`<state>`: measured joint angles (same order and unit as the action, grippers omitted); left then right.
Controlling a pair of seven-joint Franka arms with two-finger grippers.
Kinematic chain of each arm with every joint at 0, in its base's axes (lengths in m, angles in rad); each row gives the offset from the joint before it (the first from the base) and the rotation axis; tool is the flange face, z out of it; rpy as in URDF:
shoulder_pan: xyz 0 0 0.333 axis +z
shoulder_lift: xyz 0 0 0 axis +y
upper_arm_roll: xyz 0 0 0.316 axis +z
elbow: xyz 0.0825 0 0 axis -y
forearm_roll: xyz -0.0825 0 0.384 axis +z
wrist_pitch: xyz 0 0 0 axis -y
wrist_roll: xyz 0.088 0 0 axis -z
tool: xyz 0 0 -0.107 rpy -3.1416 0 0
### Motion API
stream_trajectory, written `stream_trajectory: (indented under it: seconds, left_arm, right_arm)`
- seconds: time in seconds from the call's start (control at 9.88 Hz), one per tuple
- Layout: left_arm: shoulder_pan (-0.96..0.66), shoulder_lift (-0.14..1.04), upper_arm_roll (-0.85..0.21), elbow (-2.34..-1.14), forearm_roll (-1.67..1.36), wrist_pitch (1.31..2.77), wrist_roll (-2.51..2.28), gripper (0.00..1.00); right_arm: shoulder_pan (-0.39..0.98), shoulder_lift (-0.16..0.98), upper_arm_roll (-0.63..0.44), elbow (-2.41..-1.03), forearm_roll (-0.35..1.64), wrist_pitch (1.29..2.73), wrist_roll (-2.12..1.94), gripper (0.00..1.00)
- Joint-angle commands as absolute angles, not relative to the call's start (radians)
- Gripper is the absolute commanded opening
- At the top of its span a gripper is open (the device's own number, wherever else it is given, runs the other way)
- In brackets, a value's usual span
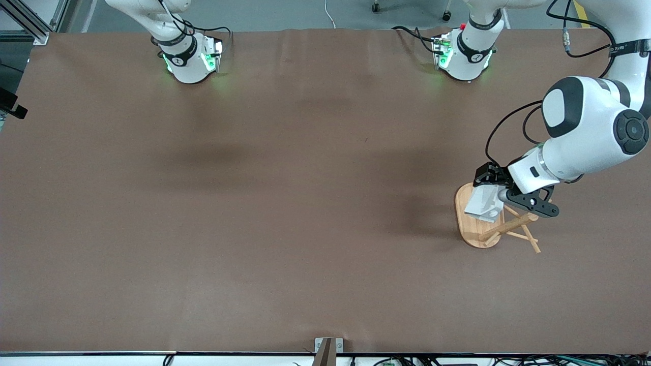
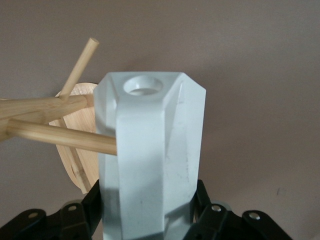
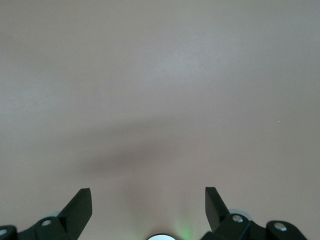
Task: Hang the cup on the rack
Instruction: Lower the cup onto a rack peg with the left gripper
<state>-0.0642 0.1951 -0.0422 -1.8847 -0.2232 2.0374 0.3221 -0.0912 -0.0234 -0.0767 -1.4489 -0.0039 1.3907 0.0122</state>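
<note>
Both grippers differ: left gripper (image 1: 501, 195) pinches cup (image 1: 483, 204) over rack (image 1: 475, 229); right gripper (image 3: 148, 207) spread.

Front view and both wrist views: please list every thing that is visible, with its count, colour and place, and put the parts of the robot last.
cup: one, white, faceted, held in the left gripper over the rack's base; in the left wrist view a peg reaches its side.
rack: one, light wood, oval base with post and thin pegs, toward the left arm's end of the table.
table: one, brown surface, under everything.
left gripper: one, black, shut on the cup over the rack.
right gripper: one, black, fingers open, over bare table in the right wrist view; this arm waits and its hand is out of the front view.
</note>
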Motion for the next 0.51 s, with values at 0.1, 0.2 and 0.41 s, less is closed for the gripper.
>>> stream_trajectory:
  seconds: [0.1, 0.2, 0.41]
  left_arm:
    - [-0.067, 0.218, -0.023, -1.905, -0.241, 2.062, 0.351, 0.01]
    - [-0.067, 0.227, -0.021, -1.904, -0.241, 2.062, 0.351, 0.07]
    - [-0.068, 0.242, -0.021, -1.879, -0.239, 2.062, 0.344, 0.4]
  right_arm:
    - [-0.097, -0.021, -0.072, -1.436, -0.021, 1.378, 0.003, 1.0]
    - [-0.097, -0.021, -0.072, -1.437, -0.021, 1.378, 0.003, 1.0]
    - [-0.097, -0.021, -0.072, -1.436, -0.021, 1.378, 0.003, 1.0]
